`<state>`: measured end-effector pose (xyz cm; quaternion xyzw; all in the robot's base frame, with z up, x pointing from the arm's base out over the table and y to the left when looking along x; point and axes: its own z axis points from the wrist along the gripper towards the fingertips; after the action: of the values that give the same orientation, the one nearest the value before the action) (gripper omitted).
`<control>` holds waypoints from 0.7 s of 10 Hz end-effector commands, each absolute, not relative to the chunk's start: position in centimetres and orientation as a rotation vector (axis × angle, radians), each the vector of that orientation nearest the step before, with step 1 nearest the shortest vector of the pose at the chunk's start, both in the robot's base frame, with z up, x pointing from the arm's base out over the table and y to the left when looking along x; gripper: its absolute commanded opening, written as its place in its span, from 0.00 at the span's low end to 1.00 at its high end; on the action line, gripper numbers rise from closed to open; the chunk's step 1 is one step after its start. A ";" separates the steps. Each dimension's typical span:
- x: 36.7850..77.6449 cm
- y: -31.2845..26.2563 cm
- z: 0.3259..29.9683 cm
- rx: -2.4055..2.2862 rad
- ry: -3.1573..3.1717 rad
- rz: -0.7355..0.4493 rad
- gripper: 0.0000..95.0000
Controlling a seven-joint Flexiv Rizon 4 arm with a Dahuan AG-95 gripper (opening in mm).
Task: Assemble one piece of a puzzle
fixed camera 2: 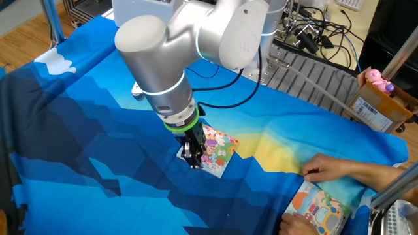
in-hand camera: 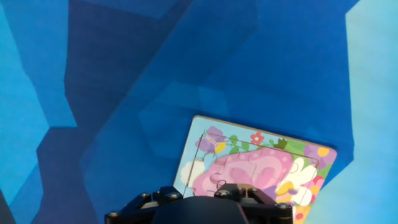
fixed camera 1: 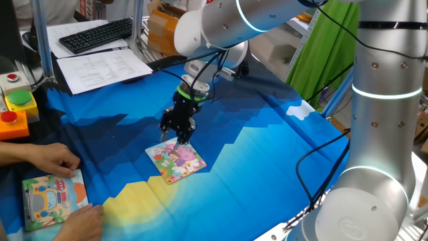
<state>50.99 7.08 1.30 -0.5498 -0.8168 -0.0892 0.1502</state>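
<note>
Gripper [fixed camera 1: 182,138] low over the puzzle [fixed camera 1: 176,161], jaws' gap and hold cannot be told

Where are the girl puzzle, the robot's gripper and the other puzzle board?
Puzzle [fixed camera 1: 179,163], one fixed view: right half of its picture.
Gripper [fixed camera 1: 182,138], same view: between its fingertips.
Orange-bordered board [fixed camera 1: 50,199], same view: its middle.

robotics lab, emergency-stop buttons [fixed camera 1: 17,100], keyboard [fixed camera 1: 97,34], tangled cables [fixed camera 2: 313,29]
</note>
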 end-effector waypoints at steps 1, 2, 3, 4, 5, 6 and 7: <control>51.1 7.4 2.3 -1.515 -2.377 -0.251 0.20; 51.0 7.3 2.7 -1.466 -2.406 -0.249 0.00; 50.9 7.2 2.8 -1.416 -2.431 -0.238 0.00; 50.9 7.2 2.9 -1.378 -2.451 -0.220 0.00; 50.9 7.2 2.9 -1.330 -2.482 -0.195 0.00; 50.8 7.2 2.8 -1.299 -2.506 -0.167 0.00; 50.8 7.2 2.8 -1.279 -2.521 -0.159 0.00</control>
<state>51.05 7.30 2.64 -0.4554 -0.8744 -0.0603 0.1565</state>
